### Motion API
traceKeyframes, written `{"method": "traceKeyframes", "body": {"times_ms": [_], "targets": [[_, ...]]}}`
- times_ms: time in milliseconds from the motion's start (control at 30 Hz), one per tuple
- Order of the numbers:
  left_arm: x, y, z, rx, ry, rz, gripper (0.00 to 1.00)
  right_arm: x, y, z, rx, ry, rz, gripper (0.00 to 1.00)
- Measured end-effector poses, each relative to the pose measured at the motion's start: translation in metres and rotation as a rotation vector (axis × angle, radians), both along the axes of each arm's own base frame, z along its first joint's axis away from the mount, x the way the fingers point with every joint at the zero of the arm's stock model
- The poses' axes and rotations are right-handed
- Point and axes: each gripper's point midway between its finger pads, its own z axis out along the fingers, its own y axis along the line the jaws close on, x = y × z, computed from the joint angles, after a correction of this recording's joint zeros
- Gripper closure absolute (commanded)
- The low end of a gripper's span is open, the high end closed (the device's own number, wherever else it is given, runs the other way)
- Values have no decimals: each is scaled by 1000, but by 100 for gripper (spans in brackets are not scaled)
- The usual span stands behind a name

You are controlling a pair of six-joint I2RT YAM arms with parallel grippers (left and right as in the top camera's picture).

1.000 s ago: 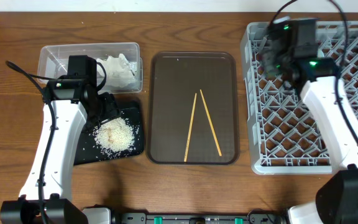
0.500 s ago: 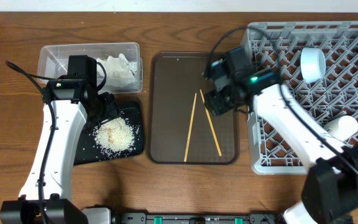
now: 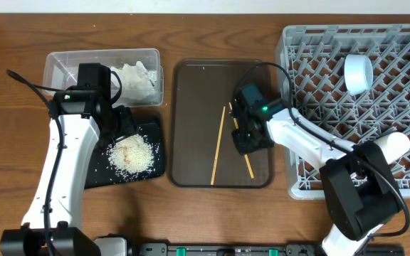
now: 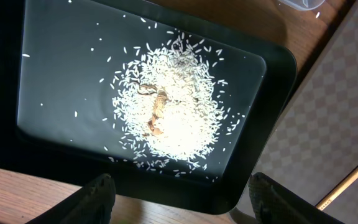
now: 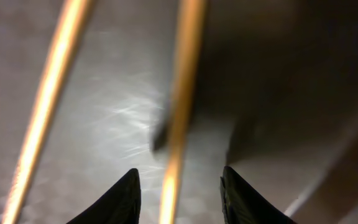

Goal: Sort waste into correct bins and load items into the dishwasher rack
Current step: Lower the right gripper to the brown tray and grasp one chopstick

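The right gripper (image 5: 179, 202) is set low over the brown tray (image 3: 191, 99), its jaws parted astride one chopstick (image 5: 184, 87) — a gap is seen on each side. The second chopstick (image 5: 48, 106) lies just beside. The left gripper (image 4: 185, 199) is spread wide and empty above the rice (image 4: 173, 118) on the black tray (image 4: 48, 50).

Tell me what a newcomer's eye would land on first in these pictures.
The big grey dishwasher rack fills the right side, with a white cup in it. At the centre, the right arm's jaws straddle one of two chopsticks on the brown serving tray. On the left, a heap of white rice glows against the black tray.
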Motion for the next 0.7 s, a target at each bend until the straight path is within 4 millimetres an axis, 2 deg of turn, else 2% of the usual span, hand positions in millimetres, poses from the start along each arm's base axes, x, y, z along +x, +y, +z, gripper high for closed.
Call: {"method": "traceKeyframes", "body": {"times_ms": [267,700], "targets": [[0,0,0,0,0,0,28,4,-9,-1,-78,-42,-44,57],[0,0,0,0,0,0,28,2,-4,-1,-70,-37,-42,57]]}}
